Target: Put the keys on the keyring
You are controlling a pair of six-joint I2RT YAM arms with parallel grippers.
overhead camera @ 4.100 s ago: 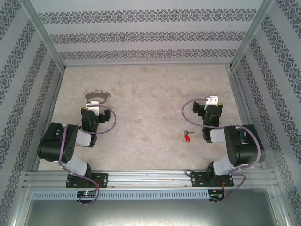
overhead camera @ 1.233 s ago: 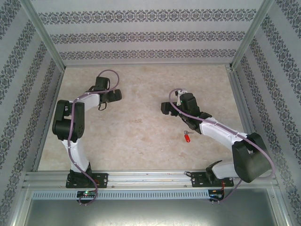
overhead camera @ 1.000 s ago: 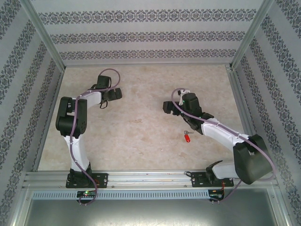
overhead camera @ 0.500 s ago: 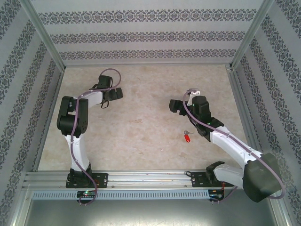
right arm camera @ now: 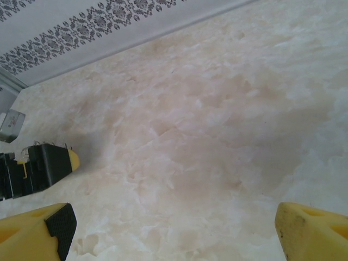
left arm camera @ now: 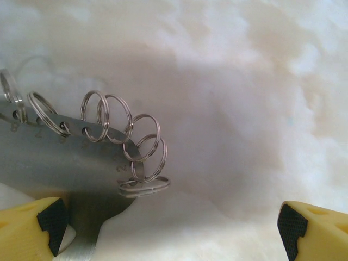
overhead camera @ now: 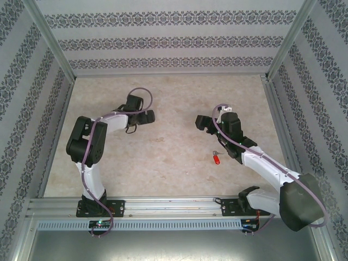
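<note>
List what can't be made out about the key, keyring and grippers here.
- Left wrist view: keyring cut off by the left frame edge, its lower part behind a finger of the left gripper.
- Top view: key too small to show its hole or blade shape.
- Right wrist view: right gripper fingers cut off by the bottom edge.

Pale marbled table (overhead camera: 174,98) — a red-headed key (overhead camera: 217,159) and the keyring (left arm camera: 81,155) lie on it.

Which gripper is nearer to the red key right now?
Right. The right gripper hangs open just past the key, slightly to its left; the left gripper, also open, is much farther off on the key's left side.
</note>
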